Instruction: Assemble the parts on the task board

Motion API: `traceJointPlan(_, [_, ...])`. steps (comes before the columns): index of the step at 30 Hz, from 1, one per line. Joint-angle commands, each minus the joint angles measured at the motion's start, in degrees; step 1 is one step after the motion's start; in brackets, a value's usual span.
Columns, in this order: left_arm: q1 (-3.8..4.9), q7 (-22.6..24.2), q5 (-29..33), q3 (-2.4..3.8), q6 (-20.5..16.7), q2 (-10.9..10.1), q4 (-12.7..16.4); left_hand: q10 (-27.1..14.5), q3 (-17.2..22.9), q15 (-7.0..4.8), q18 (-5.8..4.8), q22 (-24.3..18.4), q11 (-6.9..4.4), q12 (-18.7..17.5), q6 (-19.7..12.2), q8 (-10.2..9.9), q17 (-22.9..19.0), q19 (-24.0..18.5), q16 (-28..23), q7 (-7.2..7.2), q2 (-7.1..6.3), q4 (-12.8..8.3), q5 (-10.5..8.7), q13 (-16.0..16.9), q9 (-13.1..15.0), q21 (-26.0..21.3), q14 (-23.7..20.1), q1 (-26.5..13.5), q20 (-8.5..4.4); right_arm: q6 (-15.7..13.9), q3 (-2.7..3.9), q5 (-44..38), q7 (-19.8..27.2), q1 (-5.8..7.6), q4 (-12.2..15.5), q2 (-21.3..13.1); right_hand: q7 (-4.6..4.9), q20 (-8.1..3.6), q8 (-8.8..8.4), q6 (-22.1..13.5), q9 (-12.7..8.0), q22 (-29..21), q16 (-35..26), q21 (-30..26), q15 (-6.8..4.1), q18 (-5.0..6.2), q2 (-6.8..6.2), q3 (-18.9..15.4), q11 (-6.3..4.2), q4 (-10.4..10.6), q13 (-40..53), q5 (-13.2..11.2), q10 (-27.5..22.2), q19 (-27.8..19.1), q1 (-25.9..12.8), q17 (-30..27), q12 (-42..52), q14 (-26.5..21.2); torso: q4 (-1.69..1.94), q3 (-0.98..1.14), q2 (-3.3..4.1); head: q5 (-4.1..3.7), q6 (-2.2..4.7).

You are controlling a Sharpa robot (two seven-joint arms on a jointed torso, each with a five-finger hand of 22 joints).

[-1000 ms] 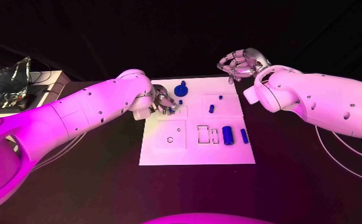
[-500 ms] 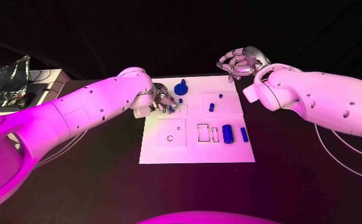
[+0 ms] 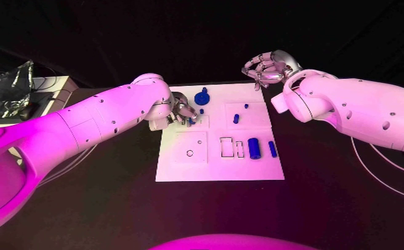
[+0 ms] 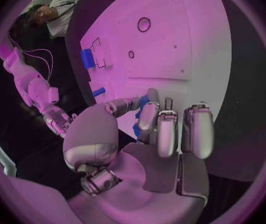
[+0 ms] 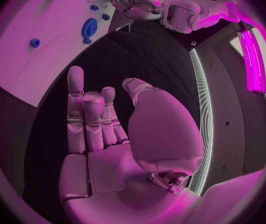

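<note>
The left hand (image 3: 181,113) is down on the task board (image 3: 220,168) at its left edge, fingers curled round a small blue part (image 4: 142,106) that they mostly hide, so a firm grip cannot be confirmed. The right hand (image 3: 268,70) hangs beyond the board's far right corner, fingers curled, holding nothing. A blue cylinder (image 3: 253,149) lies on the board's near right.

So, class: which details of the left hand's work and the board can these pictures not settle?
- Head view: whether the left hand grips a small blue part; its fingers cover the spot.
- Left wrist view: that part is mostly behind the fingers.
- Head view: the task board recesses' depth, too small.
</note>
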Motion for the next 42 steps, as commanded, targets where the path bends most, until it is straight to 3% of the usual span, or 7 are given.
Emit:
traceJointPlan(1, [-0.51, -0.7, -0.7, -0.4, 2.7, 0.1, -0.1, 0.5, 5.9, -0.37, -0.4, 3.2, -0.15, 0.1, 4.8, -0.2, 15.1, 0.4, 0.2, -4.27, 0.66, -6.3, 0.27, 0.1, 0.0, 0.3, 6.2, 0.1, -0.1, 0.8, 0.01, -0.5, 0.4, -0.03, 0.0, 0.1, 0.34, 0.12, -0.39, -0.2, 0.1, 0.0, -0.3, -0.3, -0.04, 0.74, -0.4, 0.4, 0.07, 0.0, 0.0, 0.2, -0.3, 0.5, 0.0, 0.1, -0.2, -0.2, -0.02, 0.0, 0.0, 0.04, -0.03])
traceJointPlan(22, [-0.53, -0.7, -1.2, -0.54, 2.4, 0.9, -1.5, 0.5, 5.8, -0.38, -0.4, 3.2, -0.15, 0.2, 4.9, -0.3, 15.1, 0.4, 0.2, -4.28, 0.63, -6.4, 0.36, 0.2, 0.0, 0.3, 6.2, 0.0, -0.11, 0.8, 0.01, -0.5, 0.4, -0.12, 0.0, 0.1, 0.34, 0.12, -0.39, -0.2, 0.1, 0.0, -0.3, -0.3, -0.04, 0.74, -0.4, 0.4, 0.07, 0.0, 0.0, 0.2, -0.3, 0.5, 0.0, 0.1, -0.2, -0.2, -0.02, 0.03, 0.04, 0.1, -0.44])
traceJointPlan(32, [-0.52, -1.0, -1.2, -0.66, 5.4, 1.3, -2.3, 0.9, 5.5, -0.37, -0.46, 3.4, -0.14, 0.5, 5.3, -0.4, 15.1, 0.6, 0.2, -4.29, 0.64, -6.3, 0.27, 0.8, 0.0, 0.4, 6.2, -0.4, -0.12, 0.9, 0.01, -0.5, 0.4, -0.18, -0.1, 0.1, 0.34, 0.12, -0.39, -0.2, 0.1, 0.0, -0.3, -0.3, -0.04, 0.74, -0.4, 0.4, 0.07, 0.0, 0.0, 0.2, -0.3, 0.5, 0.0, 0.1, -0.2, -0.2, 0.01, 0.06, -0.02, 0.04, -0.81])
traceJointPlan(42, [-0.51, -1.1, -1.2, -0.68, 6.6, 1.7, -2.8, 1.6, 2.1, -0.35, -0.5, 3.6, -0.22, 1.0, 6.6, -1.3, 15.1, 0.7, 0.2, -4.5, 1.8, -4.6, -0.95, 2.0, -0.1, 0.4, 6.2, -2.3, -0.1, 0.9, 0.01, -0.5, 0.4, -0.24, -0.2, 0.1, 0.35, 0.11, -0.42, -0.2, 0.2, -0.2, -0.4, -0.5, -0.04, 0.73, -0.51, 0.6, 0.07, 0.0, -0.2, 0.3, -0.3, 0.6, 0.0, 0.1, -0.1, -0.1, 0.01, 0.06, -0.03, 0.1, -0.95])
